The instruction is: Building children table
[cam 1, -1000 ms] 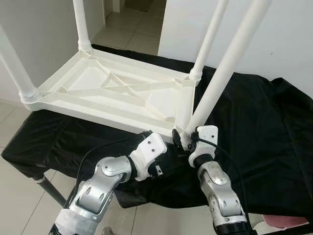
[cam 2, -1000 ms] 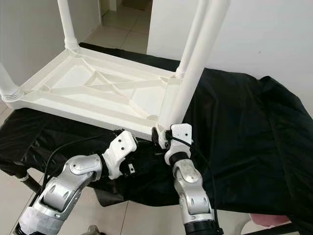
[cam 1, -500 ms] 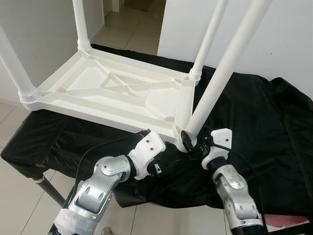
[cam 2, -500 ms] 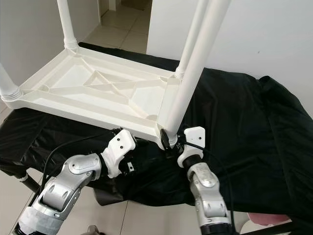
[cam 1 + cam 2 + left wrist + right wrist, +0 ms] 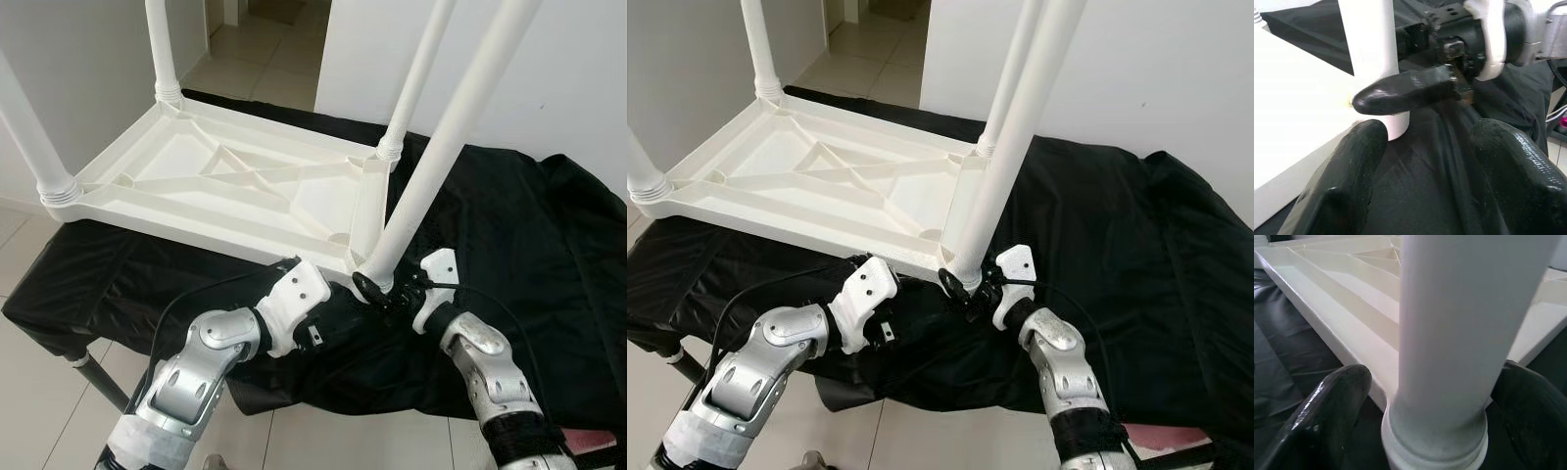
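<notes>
1. Left eye view: a white plastic children's table (image 5: 225,191) lies upside down on a black cloth (image 5: 529,255) draped over a stand, near a white wall (image 5: 578,69).
2. 3 legs stand upright at the far and left corners; the 4th leg (image 5: 446,147) leans at the near right corner, its base at the corner socket.
3. Right gripper (image 5: 377,290) is at that base; in the right wrist view its fingers (image 5: 1332,411) sit on either side of the leg (image 5: 1459,342), clasping it, though actual contact is hard to confirm.
4. Left gripper (image 5: 1425,186) hovers just beside the same corner, above the cloth; its fingers (image 5: 1342,186) are spread apart with nothing between them.
</notes>
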`<state>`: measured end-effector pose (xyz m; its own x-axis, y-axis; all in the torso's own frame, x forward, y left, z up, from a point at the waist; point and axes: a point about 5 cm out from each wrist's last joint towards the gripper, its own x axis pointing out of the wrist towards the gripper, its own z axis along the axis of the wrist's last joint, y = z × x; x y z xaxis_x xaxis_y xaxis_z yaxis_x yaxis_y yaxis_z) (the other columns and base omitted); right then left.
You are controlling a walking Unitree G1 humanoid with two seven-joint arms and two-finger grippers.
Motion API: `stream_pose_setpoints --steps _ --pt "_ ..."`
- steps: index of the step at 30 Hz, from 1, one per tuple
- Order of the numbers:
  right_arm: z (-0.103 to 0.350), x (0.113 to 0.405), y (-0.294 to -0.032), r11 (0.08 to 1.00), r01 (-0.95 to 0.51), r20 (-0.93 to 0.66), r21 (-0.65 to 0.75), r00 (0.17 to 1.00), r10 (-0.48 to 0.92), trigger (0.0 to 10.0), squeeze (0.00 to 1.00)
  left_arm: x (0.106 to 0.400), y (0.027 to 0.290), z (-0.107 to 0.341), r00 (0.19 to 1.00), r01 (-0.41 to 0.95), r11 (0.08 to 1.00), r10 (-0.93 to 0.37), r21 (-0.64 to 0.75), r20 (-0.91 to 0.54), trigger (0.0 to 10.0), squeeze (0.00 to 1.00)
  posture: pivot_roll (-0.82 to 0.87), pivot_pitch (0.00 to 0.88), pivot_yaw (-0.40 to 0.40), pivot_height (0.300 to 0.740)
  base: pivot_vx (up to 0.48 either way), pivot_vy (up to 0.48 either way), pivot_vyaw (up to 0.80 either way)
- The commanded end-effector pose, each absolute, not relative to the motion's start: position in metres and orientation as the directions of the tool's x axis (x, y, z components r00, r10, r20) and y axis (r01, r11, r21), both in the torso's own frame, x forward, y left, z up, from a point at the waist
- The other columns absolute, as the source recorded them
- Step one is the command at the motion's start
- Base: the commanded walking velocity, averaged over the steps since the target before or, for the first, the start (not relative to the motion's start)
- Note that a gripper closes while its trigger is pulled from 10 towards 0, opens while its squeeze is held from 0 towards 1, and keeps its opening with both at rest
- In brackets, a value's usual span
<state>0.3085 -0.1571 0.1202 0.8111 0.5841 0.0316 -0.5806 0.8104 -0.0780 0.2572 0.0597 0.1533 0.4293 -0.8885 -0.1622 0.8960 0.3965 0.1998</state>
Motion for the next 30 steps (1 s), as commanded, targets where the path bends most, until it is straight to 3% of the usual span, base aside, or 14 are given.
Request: stream_pose_setpoints --steps 1,8,9,10,11,14,16,29,30 --pt "0.116 0.308 -0.158 0.801 -0.592 0.01 -0.091 0.804 0.595 10.0 0.0 0.261 0.059 0.155 0.466 0.877 0.432 -0.872 0.211 -0.153 10.0 0.0 0.04 0.034 -0.101 0.74 0.0 0.0 0.0" --pt "0.117 0.33 -0.151 0.773 -0.626 -0.018 -0.107 0.778 0.628 10.0 0.0 0.262 0.059 0.157 0.469 0.875 0.435 -0.871 0.215 -0.148 10.0 0.0 0.05 0.032 -0.104 0.74 0.0 0.0 0.0" --pt "0.116 0.332 -0.152 0.77 -0.628 -0.022 -0.109 0.776 0.63 8.0 0.0 0.262 0.059 0.157 0.47 0.874 0.436 -0.87 0.214 -0.147 10.0 0.0 0.05 0.032 -0.106 0.74 0.0 0.0 0.0" --pt "0.116 0.333 -0.152 0.767 -0.632 -0.022 -0.11 0.773 0.634 8.0 0.0 0.262 0.059 0.157 0.471 0.874 0.437 -0.87 0.214 -0.147 10.0 0.0 0.05 0.032 -0.106 0.74 0.0 0.0 0.0" --pt "0.115 0.334 -0.154 0.767 -0.631 -0.023 -0.116 0.774 0.633 2.1 0.0 0.262 0.059 0.157 0.472 0.873 0.438 -0.869 0.214 -0.146 10.0 0.0 0.06 0.033 -0.11 0.74 0.0 0.0 0.0" --pt "0.115 0.334 -0.155 0.768 -0.629 -0.025 -0.118 0.775 0.631 1.9 0.0 0.261 0.059 0.157 0.473 0.872 0.44 -0.869 0.213 -0.145 10.0 0.0 0.06 0.032 -0.11 0.74 0.0 0.0 0.0" --pt "0.114 0.334 -0.158 0.77 -0.627 -0.026 -0.121 0.777 0.629 0.0 0.0 0.26 0.059 0.156 0.474 0.872 0.441 -0.868 0.211 -0.146 10.0 0.0 0.05 0.038 -0.11 0.74 0.0 0.0 0.0" --pt "0.108 0.33 -0.162 0.771 -0.629 -0.014 -0.103 0.776 0.631 0.0 0.0 0.259 0.058 0.155 0.468 0.877 0.436 -0.871 0.202 -0.149 10.0 0.0 0.05 0.045 -0.109 0.74 0.0 0.0 0.0" --pt "0.107 0.329 -0.162 0.773 -0.627 -0.01 -0.099 0.777 0.63 10.0 0.0 0.259 0.058 0.154 0.467 0.877 0.435 -0.872 0.202 -0.15 10.0 0.0 0.04 0.045 -0.11 0.74 0.0 0.0 0.0"
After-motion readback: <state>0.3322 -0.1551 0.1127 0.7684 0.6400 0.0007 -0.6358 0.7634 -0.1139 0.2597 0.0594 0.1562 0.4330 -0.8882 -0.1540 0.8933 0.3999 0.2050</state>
